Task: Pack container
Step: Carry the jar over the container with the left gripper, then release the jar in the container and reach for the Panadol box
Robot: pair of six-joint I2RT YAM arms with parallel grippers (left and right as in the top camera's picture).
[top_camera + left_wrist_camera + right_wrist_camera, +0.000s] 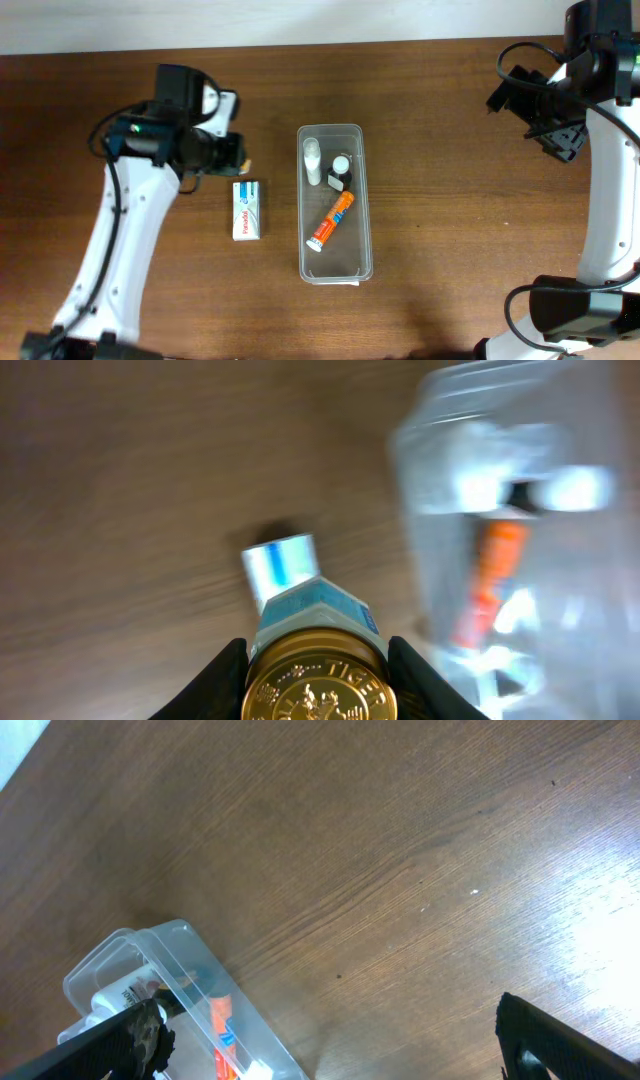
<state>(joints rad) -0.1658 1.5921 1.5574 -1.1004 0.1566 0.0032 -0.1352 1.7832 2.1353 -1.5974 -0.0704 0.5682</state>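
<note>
looking down, we see the container point(330, 262) mid-way along the worktop point(450, 220) with 3 things inside: a white bottle point(313, 160), a dark bottle point(341, 171) and an orange tube point(331, 221). our left tool point(317, 652) is clamped on a gold-lidded tin point(316, 688) near a blue-and-white box point(248, 209) just beside the container. our right tool point(328, 1010) gapes wide, empty.

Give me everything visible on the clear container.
The container is a long clear plastic bin with rounded corners and a rim, resting flat on the wooden table, open-topped. Inside are a white bottle, a small white-capped dark bottle and an orange tube lying diagonally. A blue-white box lies apart on its left. Only the table and its contents touch it.
</note>
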